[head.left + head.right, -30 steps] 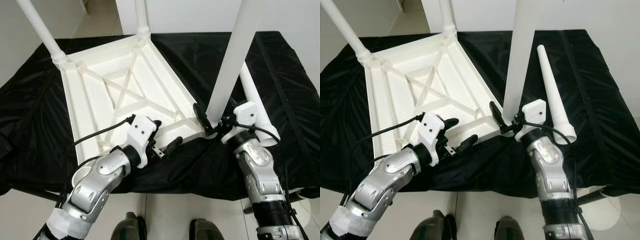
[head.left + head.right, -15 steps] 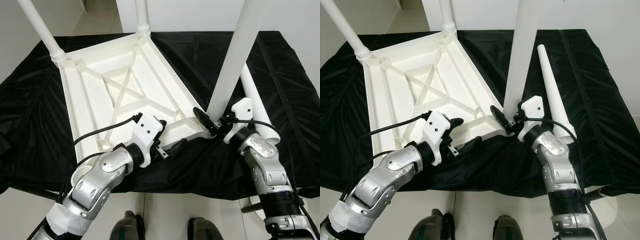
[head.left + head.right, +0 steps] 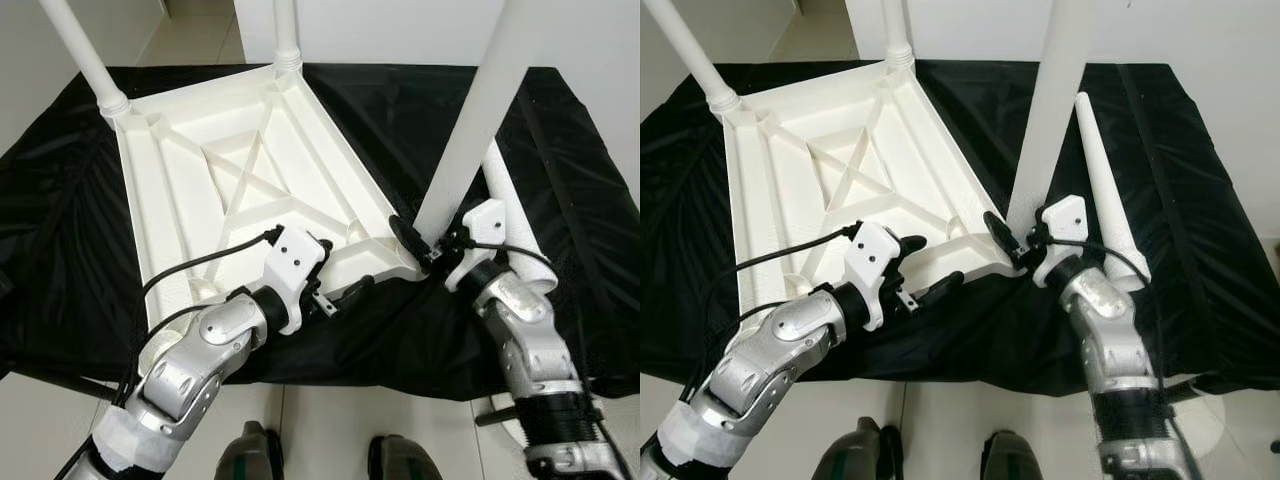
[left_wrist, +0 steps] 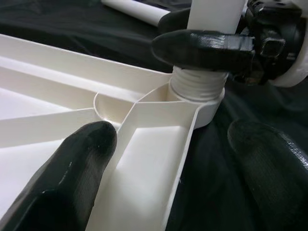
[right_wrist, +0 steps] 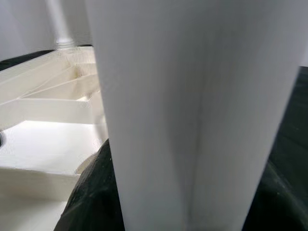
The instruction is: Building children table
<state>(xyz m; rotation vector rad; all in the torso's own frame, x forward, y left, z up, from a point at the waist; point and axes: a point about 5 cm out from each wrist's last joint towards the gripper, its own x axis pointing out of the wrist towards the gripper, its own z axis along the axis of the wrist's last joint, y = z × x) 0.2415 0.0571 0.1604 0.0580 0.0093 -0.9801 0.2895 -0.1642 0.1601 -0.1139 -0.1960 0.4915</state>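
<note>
A white tabletop [image 3: 240, 180] lies upside down on a black cloth [image 3: 560, 150], ribbed underside up, its long axis running from the near edge of the cloth toward the far edge. No brand, label or writing can be read on any part.

Two legs stand upright in the far corners of the tabletop: one [image 3: 85, 55] at the far left corner, one [image 3: 285, 35] at the far right. A third leg [image 3: 470, 120] stands at the near right corner, its threaded end in the socket [image 4: 197, 91] and its shaft leaning slightly rightward as it rises. A fourth leg [image 3: 1105, 190] lies loose on the cloth just right of that corner, thin end toward the far edge, thick end toward the near edge.

The right gripper [image 3: 425, 240] pinches the base of the third leg, one finger [image 4: 202, 48] pressed across it just above the thread. The left gripper [image 3: 335, 285] sits at the near edge of the tabletop beside that corner, fingers [image 4: 72, 163] spread, one resting on the ribs and the other over the cloth.
</note>
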